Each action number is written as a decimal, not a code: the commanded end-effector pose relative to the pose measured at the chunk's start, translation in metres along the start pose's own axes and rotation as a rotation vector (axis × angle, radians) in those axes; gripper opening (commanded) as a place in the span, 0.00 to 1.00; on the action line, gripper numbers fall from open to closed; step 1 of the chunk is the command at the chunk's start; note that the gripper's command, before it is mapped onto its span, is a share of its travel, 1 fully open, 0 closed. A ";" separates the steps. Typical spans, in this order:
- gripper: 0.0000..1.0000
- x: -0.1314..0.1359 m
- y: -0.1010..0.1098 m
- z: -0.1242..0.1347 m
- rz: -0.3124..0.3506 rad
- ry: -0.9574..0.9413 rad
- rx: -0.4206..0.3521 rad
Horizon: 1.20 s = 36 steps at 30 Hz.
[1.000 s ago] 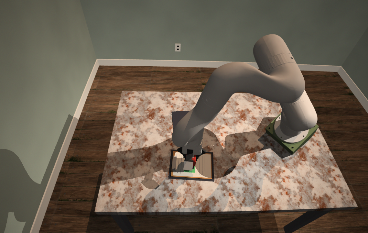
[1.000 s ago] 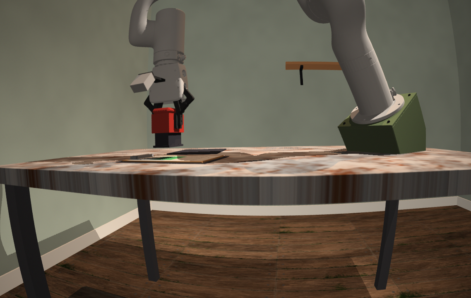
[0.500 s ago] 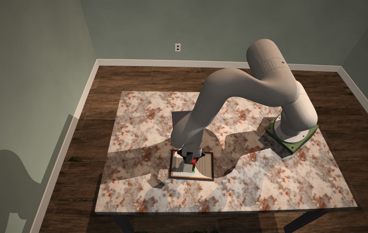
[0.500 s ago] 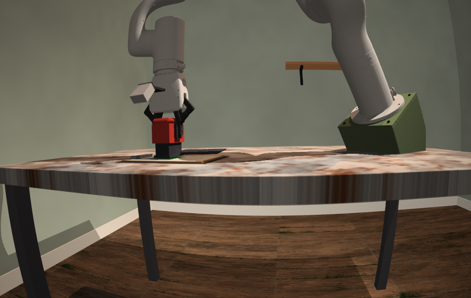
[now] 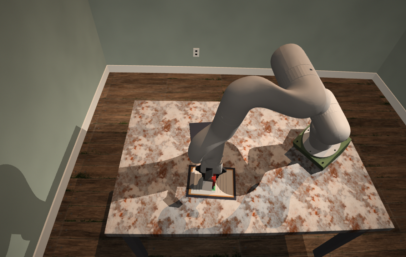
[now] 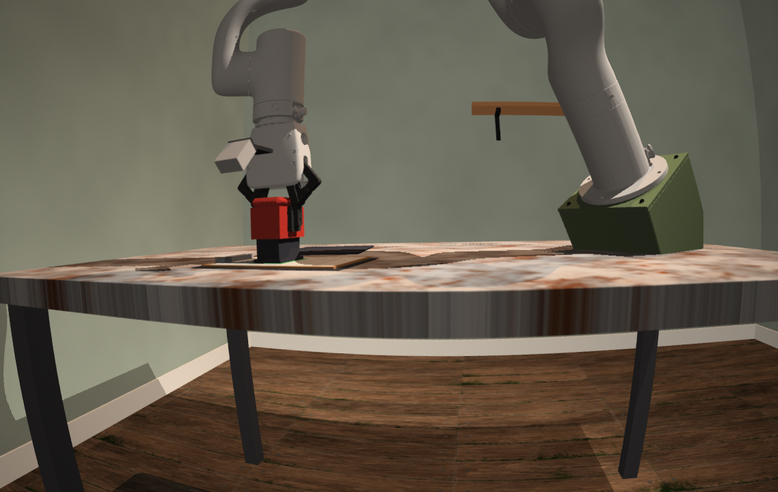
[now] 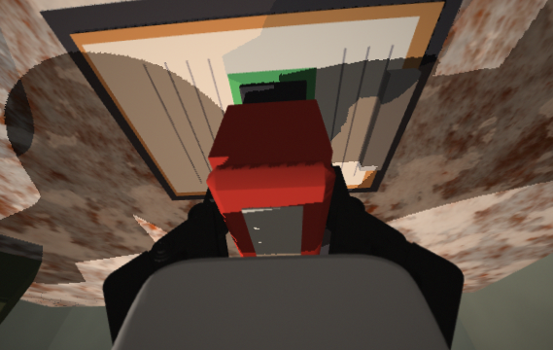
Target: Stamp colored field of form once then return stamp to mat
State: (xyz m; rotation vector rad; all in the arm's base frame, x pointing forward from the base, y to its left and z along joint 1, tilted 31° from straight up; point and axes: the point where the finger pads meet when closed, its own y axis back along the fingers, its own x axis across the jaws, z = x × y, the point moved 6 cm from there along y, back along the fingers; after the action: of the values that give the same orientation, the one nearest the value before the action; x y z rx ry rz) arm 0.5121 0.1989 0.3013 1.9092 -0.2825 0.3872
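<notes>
The stamp [image 5: 213, 177] [image 6: 275, 219] [image 7: 271, 146] has a red top and a black base. It stands upright on the form [image 5: 227, 183] [image 6: 330, 262] [image 7: 125, 97], a lined sheet with an orange edge and a dark border. Its base sits in the green field [image 5: 213, 189] [image 7: 237, 85], which shows only as a rim around the base. My gripper [image 5: 210, 179] [image 6: 273, 210] [image 7: 276, 165] points straight down and is shut on the stamp's red top. The dark grey mat [image 5: 196, 131] [image 6: 336, 249] lies bare behind the form, partly hidden by the arm.
The arm's green base block [image 5: 322, 150] [image 6: 630, 220] stands on the table at the right. The arm arches over the mat and the table's middle. A wooden shelf [image 6: 514, 108] hangs on the back wall. The table's front edge lies close in front of the form.
</notes>
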 end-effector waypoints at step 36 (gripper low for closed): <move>0.35 0.001 0.000 0.000 0.002 0.000 0.001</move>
State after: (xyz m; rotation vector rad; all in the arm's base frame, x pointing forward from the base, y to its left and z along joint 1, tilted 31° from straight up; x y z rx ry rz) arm 0.5157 0.2025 0.2925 1.9104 -0.2853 0.3899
